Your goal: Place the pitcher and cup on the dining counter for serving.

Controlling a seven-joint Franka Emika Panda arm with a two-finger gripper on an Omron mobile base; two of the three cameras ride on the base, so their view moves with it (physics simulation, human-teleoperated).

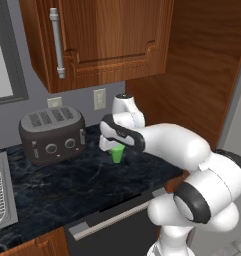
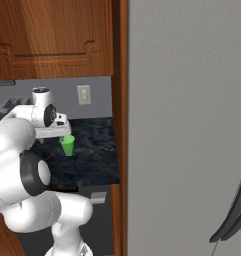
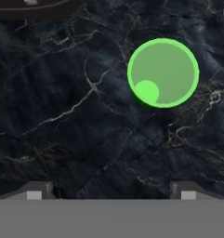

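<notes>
While poised above the worktop (image 3: 62, 130): tool (image 3: 111, 190) wide open, empty, upright cup (image 3: 163, 73) below, apart

Cup (image 3: 163, 73) is showing bright green, paler inside the rim. Worktop (image 1: 92, 180) is reading black with thin white marbled veining. Toaster (image 1: 52, 135) is appearing dark charcoal with grey dials. Wall cabinet (image 1: 112, 40) is glowing reddish-brown wood, handle (image 1: 57, 42) silver. Backsplash wall (image 1: 37, 97) is looking grey, outlets (image 1: 99, 98) off-white.
</notes>
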